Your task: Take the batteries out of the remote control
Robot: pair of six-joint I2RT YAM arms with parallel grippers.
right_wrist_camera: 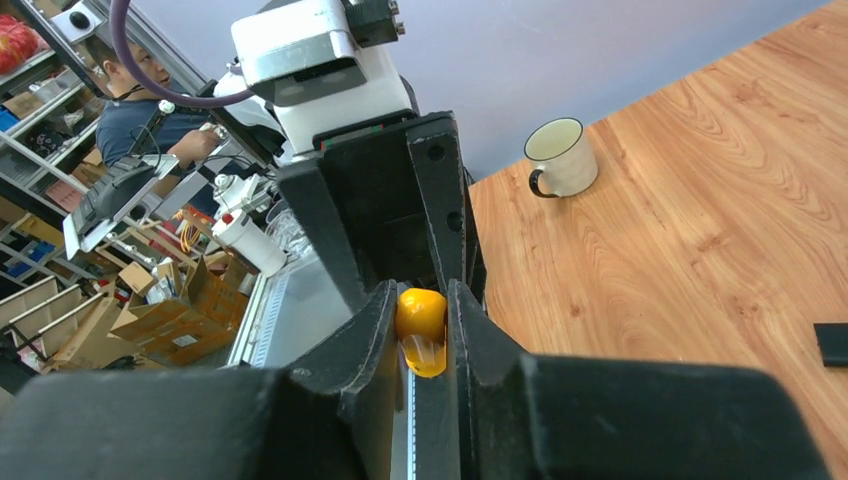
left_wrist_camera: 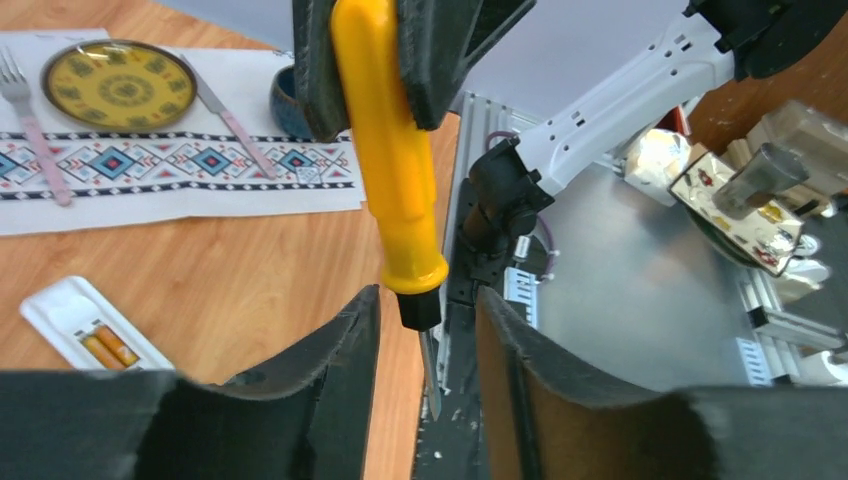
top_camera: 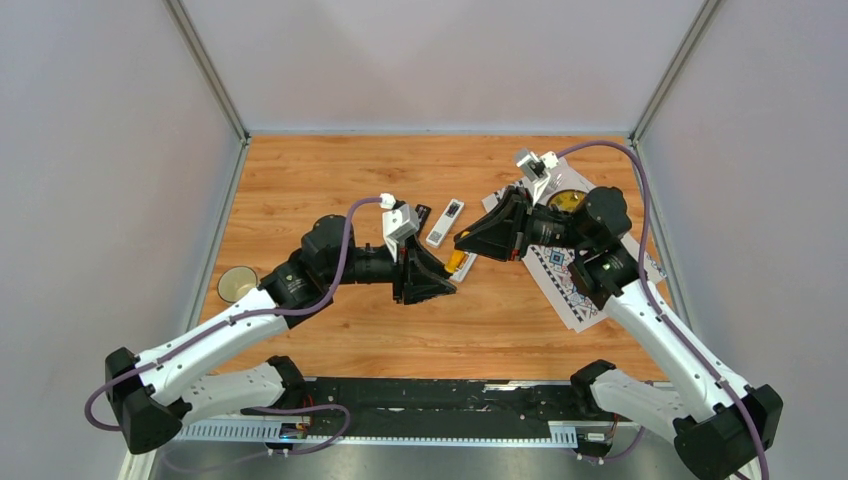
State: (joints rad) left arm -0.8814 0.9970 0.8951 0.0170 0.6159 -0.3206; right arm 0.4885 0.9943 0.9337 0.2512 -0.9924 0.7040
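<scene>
Two orange batteries [left_wrist_camera: 108,347] lie side by side in the open back of a white remote [left_wrist_camera: 60,305], at lower left of the left wrist view. By that evidence the cover is off but nothing has been unloaded, so the lifting-out is all still to do.

Above the table [top_camera: 330,170], both arms meet around a yellow-handled screwdriver [left_wrist_camera: 390,150]. The right gripper [right_wrist_camera: 423,320] is clamped on the handle, while the left gripper [left_wrist_camera: 428,300] stands parted around the neck, with daylight on both sides. At centre of the overhead view, the two arms hide most of the remote. Neither gripper is free for the batteries, and the tool would have to come down to the bay.

A slim white object [top_camera: 445,222] and a black one [top_camera: 420,215] lie just above centre. A mug [top_camera: 237,283] sits at left. A patterned placemat [left_wrist_camera: 180,160] with plate [left_wrist_camera: 118,85], fork [left_wrist_camera: 30,120], knife [left_wrist_camera: 225,115] and bowl [left_wrist_camera: 285,100] fills the right.
</scene>
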